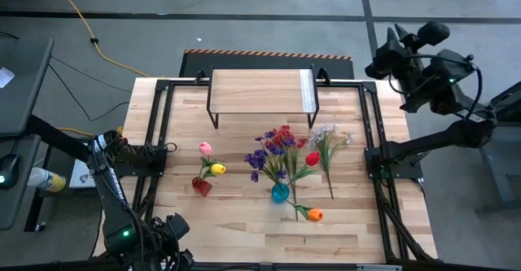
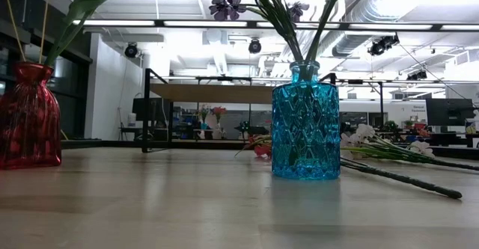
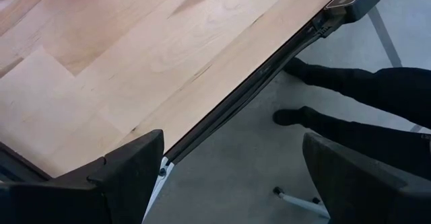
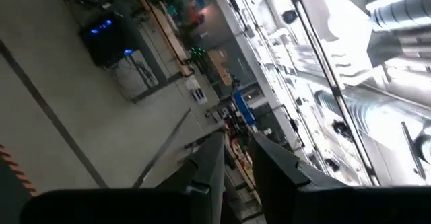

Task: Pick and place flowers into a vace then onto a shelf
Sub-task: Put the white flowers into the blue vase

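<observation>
Wooden slatted tabletop [image 1: 244, 214] carried the shelf [image 1: 260, 90] at its far edge. Blue vase [image 1: 280, 193] stood near the middle holding purple and red flowers [image 1: 275, 147]; red vase [image 1: 201, 185] to its left held pink and yellow tulips [image 1: 210, 159]. An orange tulip [image 1: 313, 215] and whitish sprays [image 1: 328, 137] lay flat on the wood. Left gripper [image 3: 229, 177] hung over the near-left table edge, fingers spread wide, empty. Right gripper [image 4: 236, 163] sat raised off the far-right corner, fingers nearly closed, holding nothing.

printed brand label along the left arm
</observation>
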Controlling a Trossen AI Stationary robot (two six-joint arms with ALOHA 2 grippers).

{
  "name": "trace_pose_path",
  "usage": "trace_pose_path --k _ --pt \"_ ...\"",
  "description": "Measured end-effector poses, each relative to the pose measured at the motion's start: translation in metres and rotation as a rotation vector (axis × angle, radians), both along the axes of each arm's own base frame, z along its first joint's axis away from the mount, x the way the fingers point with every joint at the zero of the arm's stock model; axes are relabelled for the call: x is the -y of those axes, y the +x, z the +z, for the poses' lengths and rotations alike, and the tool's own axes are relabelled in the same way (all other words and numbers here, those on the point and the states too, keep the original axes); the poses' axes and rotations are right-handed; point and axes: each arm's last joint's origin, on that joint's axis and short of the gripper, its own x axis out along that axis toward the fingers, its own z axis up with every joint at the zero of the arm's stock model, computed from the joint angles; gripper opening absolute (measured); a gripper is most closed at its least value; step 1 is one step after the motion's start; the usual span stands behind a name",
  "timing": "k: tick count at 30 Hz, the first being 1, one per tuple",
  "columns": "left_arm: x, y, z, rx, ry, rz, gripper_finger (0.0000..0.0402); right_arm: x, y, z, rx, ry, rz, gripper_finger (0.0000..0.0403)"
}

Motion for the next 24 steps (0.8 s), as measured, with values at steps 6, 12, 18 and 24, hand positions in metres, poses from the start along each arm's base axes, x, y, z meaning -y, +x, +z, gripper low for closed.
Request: trace_pose_path --k 6,12,18,24 --pt "0.000 0.000 0.000 0.000 0.000 0.000 0.0385 -0.003 0.000 0.005 -0.030 0.042 0.100 0.0067" --pt "0.000 0.000 0.000 0.000 -0.001 0.000 0.0385 -0.007 -0.008 -0.010 -0.022 0.209 0.292 0.0067" --pt "0.000 0.000 0.000 0.000 -0.001 0.000 0.0385 -0.008 -0.016 -0.031 0.021 0.548 0.482 0.0067" --pt "0.000 0.000 0.000 -0.001 -0.001 0.001 0.0385 -0.006 -0.014 -0.056 -0.015 0.798 0.547 0.0067"
